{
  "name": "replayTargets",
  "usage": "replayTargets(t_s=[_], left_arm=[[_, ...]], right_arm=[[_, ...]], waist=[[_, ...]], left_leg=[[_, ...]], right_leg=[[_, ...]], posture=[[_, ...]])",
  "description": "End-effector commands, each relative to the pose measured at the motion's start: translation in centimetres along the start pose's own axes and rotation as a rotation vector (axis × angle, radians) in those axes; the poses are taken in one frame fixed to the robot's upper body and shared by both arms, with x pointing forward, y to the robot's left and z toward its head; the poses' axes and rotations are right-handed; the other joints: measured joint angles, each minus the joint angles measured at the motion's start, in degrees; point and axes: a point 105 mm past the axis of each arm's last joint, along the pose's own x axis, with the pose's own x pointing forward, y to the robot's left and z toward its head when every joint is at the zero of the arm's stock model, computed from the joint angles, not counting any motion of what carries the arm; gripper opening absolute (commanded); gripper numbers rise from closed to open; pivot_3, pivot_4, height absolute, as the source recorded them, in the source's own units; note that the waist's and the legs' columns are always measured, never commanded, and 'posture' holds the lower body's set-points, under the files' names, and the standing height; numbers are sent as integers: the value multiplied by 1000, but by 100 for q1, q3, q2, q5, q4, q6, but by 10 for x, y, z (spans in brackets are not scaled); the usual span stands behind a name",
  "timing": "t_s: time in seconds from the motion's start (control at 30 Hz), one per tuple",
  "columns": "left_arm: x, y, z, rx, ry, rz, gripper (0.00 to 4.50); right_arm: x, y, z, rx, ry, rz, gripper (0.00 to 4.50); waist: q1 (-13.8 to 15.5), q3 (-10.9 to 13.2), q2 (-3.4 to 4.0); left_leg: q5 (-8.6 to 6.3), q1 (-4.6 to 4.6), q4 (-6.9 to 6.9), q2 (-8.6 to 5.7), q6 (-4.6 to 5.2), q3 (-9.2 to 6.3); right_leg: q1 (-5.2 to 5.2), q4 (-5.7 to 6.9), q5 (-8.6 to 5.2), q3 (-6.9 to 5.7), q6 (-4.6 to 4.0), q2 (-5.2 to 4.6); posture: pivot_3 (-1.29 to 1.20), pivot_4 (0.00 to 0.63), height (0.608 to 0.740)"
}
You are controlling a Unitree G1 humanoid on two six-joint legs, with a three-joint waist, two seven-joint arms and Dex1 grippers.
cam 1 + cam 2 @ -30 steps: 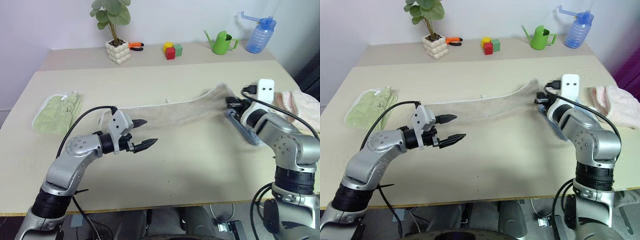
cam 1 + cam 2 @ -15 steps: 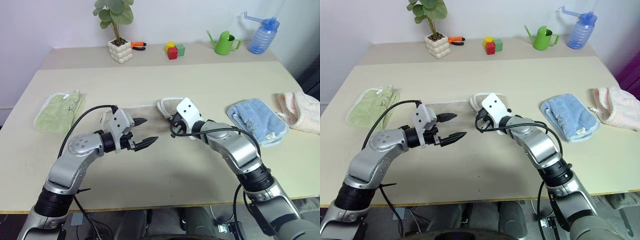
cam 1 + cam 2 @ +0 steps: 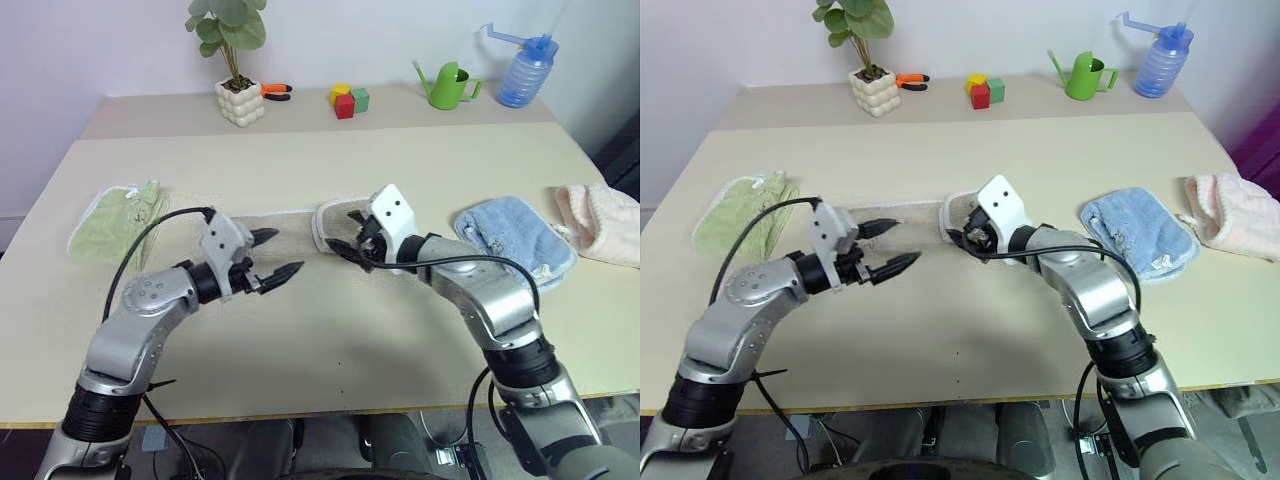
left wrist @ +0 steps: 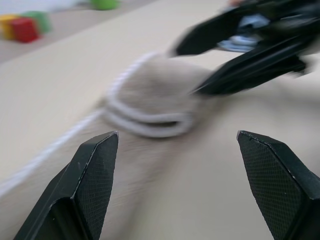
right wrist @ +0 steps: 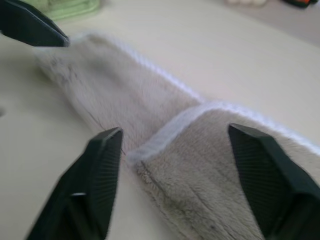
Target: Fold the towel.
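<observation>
Towel part-folded at frame centre; right claw just off the folded end, left claw waiting.

Table [image 3: 330, 330] carries the towel [image 3: 300, 222], a beige strip lying just left of centre, its right end doubled back on itself into a loop [image 3: 335, 222]. Right gripper [image 3: 350, 250] sits at that loop, jaws spread apart, the cloth lying loose between them and not pinched. Left gripper [image 3: 277, 256] hovers left of centre over the flat end, jaws wide, holding nothing. Both forearms angle inward and slightly downward, fingertips facing each other. Judgement: a good fold needs the white edging [image 5: 165, 131] squared on the lower layer before the next grasp; dragging risks skewing it.
</observation>
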Motion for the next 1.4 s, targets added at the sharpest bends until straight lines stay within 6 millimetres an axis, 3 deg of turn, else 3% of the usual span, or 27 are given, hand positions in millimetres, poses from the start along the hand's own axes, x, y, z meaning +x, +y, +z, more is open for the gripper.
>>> replayTargets(t_s=[0.03,0.13,0.17,0.33,0.5,0.63,0.7,0.73,0.8,1.03,1.2,1.4], left_arm=[[-14,16,1,29,3,74,3889],[-21,21,-2,7,6,99,3889],[-25,23,-6,-9,15,118,3889],[-38,19,-22,-109,38,171,3889],[-49,7,-40,-189,80,218,3889],[-56,3,-47,-247,97,264,3889],[-61,2,-55,-363,101,306,3889],[-63,1,-58,-419,104,322,3889],[-66,5,-62,-538,69,390,4437],[-60,29,-67,-936,-90,579,4500],[-47,46,-69,-1136,-159,646,4500],[-27,55,-67,-1191,-105,610,4500]], right_arm=[[-7,-24,15,55,-80,-79,1835],[-1,-34,13,54,-76,-113,248],[6,-37,9,56,-67,-125,67],[40,-28,-24,0,22,-83,67],[52,-19,-68,-67,150,-72,67],[49,-27,-55,-60,84,-117,67],[43,-33,-32,-69,-1,-117,67],[39,-35,-22,-82,-35,-111,293],[30,-30,-3,-177,-90,-51,915],[10,-6,14,-384,-114,106,4405],[7,0,15,-422,-131,112,4405],[7,6,18,-424,-155,110,4405]], waist=[[2,0,0],[-3,0,1],[-19,0,1],[-23,0,1],[-8,0,1],[-3,-3,-3],[0,-1,-1],[4,-1,-1],[8,0,0],[9,-4,-6],[31,-7,-13],[42,-7,-13]], left_leg=[[0,0,-1,0,0,0],[0,0,-1,0,0,0],[0,0,-1,1,0,0],[2,2,-10,2,-4,3],[6,-2,-5,-3,-11,3],[3,0,-6,-1,-7,-1],[4,0,-6,-1,-8,-3],[4,0,-6,-2,-8,-3],[3,-1,-5,-2,-7,-2],[4,2,-4,1,-8,-6],[7,3,3,-1,-13,-8],[26,3,2,-3,-48,-8]], right_leg=[[0,0,0,0,0,0],[-1,0,0,0,0,1],[-1,0,0,0,0,1],[-7,2,0,3,-2,1],[-7,0,0,4,-1,-6],[-6,3,0,3,-2,-3],[-6,3,1,3,-2,-1],[-6,3,1,3,-2,-2],[-6,1,1,3,-2,-3],[1,1,0,-3,-1,0],[4,2,0,-4,-1,-3],[6,2,0,-4,-1,-3]], posture=[[0,150,732],[0,150,732],[0,150,732],[0,150,732],[0,150,732],[0,150,732],[0,150,732],[0,150,732],[0,150,732],[0,150,732],[0,150,732],[0,150,732]])
